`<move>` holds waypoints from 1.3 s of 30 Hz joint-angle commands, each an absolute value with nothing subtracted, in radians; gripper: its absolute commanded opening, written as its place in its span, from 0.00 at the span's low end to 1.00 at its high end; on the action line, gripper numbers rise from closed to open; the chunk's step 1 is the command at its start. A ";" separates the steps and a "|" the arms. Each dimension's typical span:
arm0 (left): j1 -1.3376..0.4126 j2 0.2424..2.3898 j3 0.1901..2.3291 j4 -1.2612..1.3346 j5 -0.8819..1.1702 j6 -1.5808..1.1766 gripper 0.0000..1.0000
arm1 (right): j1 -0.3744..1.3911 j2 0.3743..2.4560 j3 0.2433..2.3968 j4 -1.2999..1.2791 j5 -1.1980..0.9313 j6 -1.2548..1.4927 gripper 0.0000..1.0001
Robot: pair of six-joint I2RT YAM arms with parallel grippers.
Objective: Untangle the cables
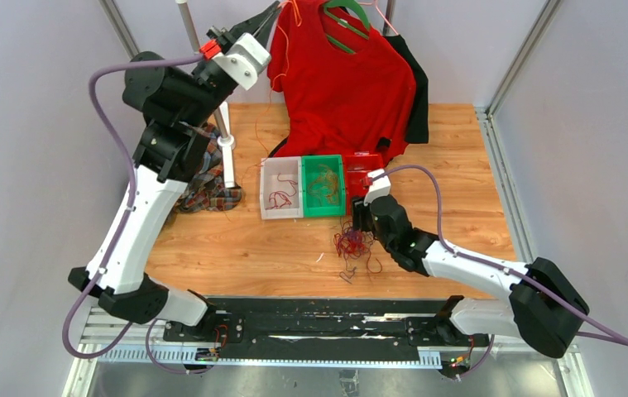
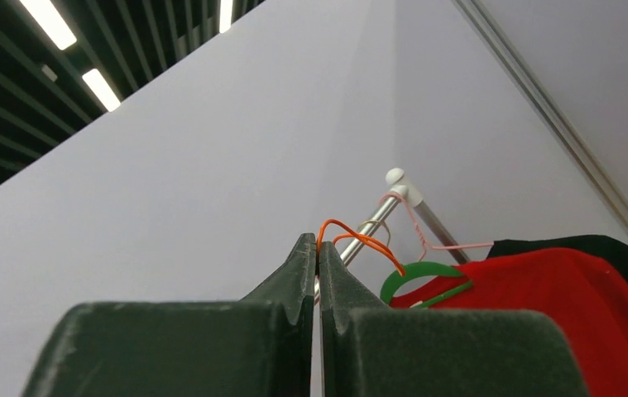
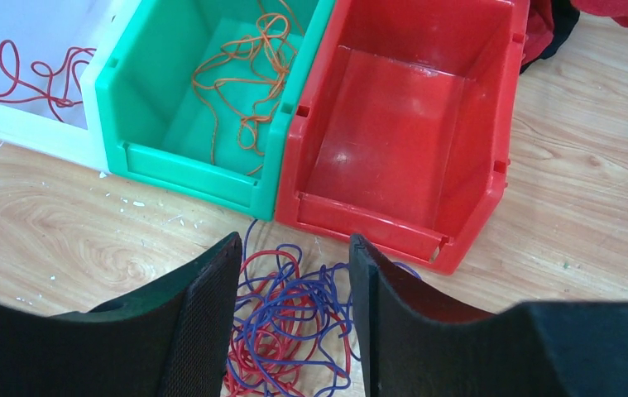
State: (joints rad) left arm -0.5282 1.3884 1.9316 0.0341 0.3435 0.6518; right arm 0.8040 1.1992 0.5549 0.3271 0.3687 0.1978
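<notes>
Overhead, the left fingers (image 2: 298,277) are pressed together, pinching an orange cable (image 2: 366,240) beside the clothes rail (image 2: 376,217). Down at the tabletop (image 3: 62,240), the right fingers (image 3: 211,306) stand spread over the tangled red and purple cables (image 3: 294,322), just in front of the red bin (image 3: 376,227). Loose orange cables (image 3: 244,66) lie in the green bin (image 3: 186,169), and red cables (image 3: 41,78) in the white bin (image 3: 33,128).

A white bin (image 1: 281,213), green bin (image 1: 323,212) and red bin (image 3: 393,124) stand (touching) before a red shirt (image 1: 343,83).
</notes>
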 commanded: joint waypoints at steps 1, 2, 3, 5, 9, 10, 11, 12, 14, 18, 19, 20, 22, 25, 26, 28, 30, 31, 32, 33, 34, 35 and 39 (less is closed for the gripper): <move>-0.549 1.410 2.014 0.049 0.296 0.617 0.01 | 0.792 1.207 0.584 0.347 0.412 0.215 0.51; -0.550 1.416 2.024 0.050 0.288 0.624 0.00 | 0.790 1.207 0.584 0.345 0.413 0.213 0.50; -0.550 1.423 2.035 0.053 0.279 0.632 0.00 | 0.791 1.207 0.583 0.342 0.415 0.209 0.50; -0.549 1.434 2.055 0.062 0.253 0.646 0.01 | 0.790 1.208 0.584 0.339 0.415 0.202 0.51; -0.550 1.450 2.065 0.091 0.228 0.683 0.01 | 0.786 1.206 0.580 0.337 0.410 0.193 0.51; -0.549 1.454 2.066 0.095 0.225 0.684 0.01 | 0.784 1.205 0.579 0.337 0.408 0.194 0.51; -0.550 1.459 2.066 0.098 0.222 0.684 0.01 | 0.781 1.204 0.577 0.337 0.407 0.194 0.51; -0.550 1.463 2.065 0.096 0.223 0.684 0.01 | 0.779 1.201 0.575 0.337 0.407 0.195 0.51; -0.549 1.471 2.056 0.097 0.225 0.679 0.01 | 0.771 1.198 0.573 0.337 0.403 0.196 0.51; -0.549 1.488 2.031 0.099 0.230 0.664 0.01 | 0.752 1.185 0.566 0.336 0.403 0.200 0.50; -0.550 1.494 2.026 0.101 0.231 0.658 0.01 | 0.746 1.181 0.565 0.335 0.401 0.203 0.50; -0.550 1.502 2.025 0.103 0.230 0.650 0.01 | 0.742 1.178 0.565 0.334 0.402 0.205 0.50; -0.553 1.519 2.030 0.104 0.231 0.641 0.01 | 0.736 1.172 0.562 0.332 0.402 0.203 0.50; -0.557 1.556 2.052 0.106 0.232 0.617 0.01 | 0.730 1.165 0.554 0.331 0.405 0.205 0.50; -0.559 1.567 2.062 0.105 0.233 0.607 0.01 | 0.729 1.163 0.551 0.331 0.406 0.207 0.50; -0.565 1.588 2.076 0.105 0.230 0.588 0.01 | 0.725 1.159 0.544 0.333 0.408 0.212 0.50; -0.572 1.601 2.089 0.104 0.228 0.574 0.00 | 0.723 1.156 0.539 0.336 0.408 0.215 0.50; -0.577 1.604 2.093 0.104 0.227 0.576 0.00 | 0.724 1.155 0.538 0.335 0.407 0.216 0.50; -0.581 1.603 2.095 0.105 0.228 0.579 0.01 | 0.723 1.155 0.535 0.336 0.407 0.217 0.50; -0.585 1.602 2.096 0.106 0.229 0.581 0.01 | 0.721 1.154 0.533 0.337 0.406 0.219 0.50; -0.587 1.600 2.101 0.106 0.232 0.585 0.00 | 0.720 1.153 0.530 0.337 0.403 0.220 0.50; -0.589 1.598 2.104 0.106 0.233 0.592 0.00 | 0.718 1.152 0.527 0.337 0.402 0.220 0.50; -0.591 1.592 2.124 0.111 0.226 0.617 0.00 | 0.710 1.152 0.519 0.342 0.392 0.226 0.50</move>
State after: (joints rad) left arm -0.5819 1.6203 2.0720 0.0685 0.2386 0.5999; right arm 0.7311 1.1702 0.5373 0.3309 0.3866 0.2073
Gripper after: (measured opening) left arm 0.017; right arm 0.500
